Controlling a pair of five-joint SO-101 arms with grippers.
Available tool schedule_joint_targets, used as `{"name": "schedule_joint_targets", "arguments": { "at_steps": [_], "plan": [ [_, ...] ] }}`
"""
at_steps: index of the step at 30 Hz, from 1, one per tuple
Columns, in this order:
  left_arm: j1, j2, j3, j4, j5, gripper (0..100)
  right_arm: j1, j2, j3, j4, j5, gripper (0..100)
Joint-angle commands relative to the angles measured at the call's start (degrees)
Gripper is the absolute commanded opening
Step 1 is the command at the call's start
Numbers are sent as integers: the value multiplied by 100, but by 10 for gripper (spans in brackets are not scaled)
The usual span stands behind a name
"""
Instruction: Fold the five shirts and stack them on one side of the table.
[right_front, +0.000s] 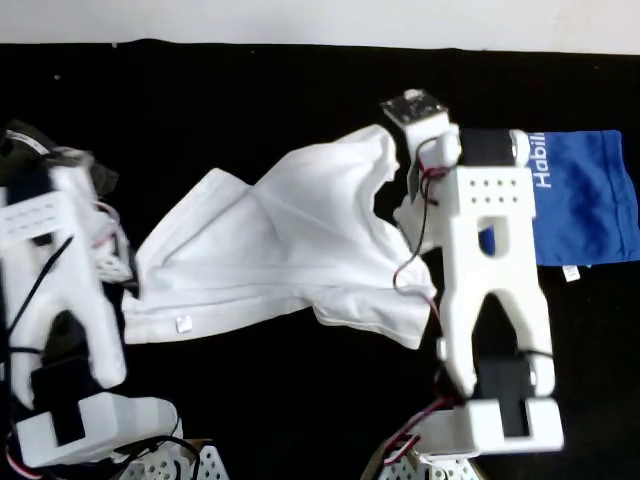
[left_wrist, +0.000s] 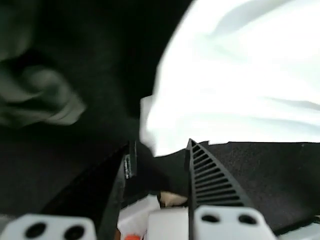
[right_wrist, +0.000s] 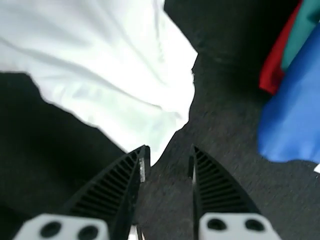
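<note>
One white shirt sits in the middle of the black desk. It's unfolded and rumpled, spread out wide, with a small tag showing on its near hem. Off to the right there's one blue shirt, folded flat, well apart from the white one's main spread, with its own little tag at the near edge. In the right wrist view, a strip of red cloth and a strip of teal cloth show right against the blue. With the dark shirt at the far left, that makes five colours of cloth on show.

Two arms are in play. The right arm runs up from the near edge, lying over the white shirt's right corner and across the blue shirt's left edge. The right gripper is low over the desk with its fingers spread and holding nothing, and a point of white cloth pokes just into the gap. The left arm is bent at the desk's left side. The left gripper is down at the white shirt's left edge, fingers parted too, with a corner of the cloth lying between the tips, not pinched. A blurred shape sits off beside it, and it's a fold of the dark shirt.
</note>
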Motion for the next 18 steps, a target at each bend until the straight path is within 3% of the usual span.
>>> {"name": "schedule_joint_targets", "arguments": {
  "at_steps": [1,4,7,12,18],
  "plan": [
    [321,-57,910,-1099,9,168,-66,-673,787,-127,53,125],
    [338,-101,1815,-2022,-141,168,-75,-1051,1648,-470,53,124],
    [356,-101,2431,-2224,-492,168,-127,-1560,2615,-927,44,124],
    [330,-347,2967,-1591,-712,167,-127,-2589,4189,-1842,53,124],
    [356,-1903,3354,-862,-730,167,-127,-2888,5446,-3380,26,124]
  ]
}}
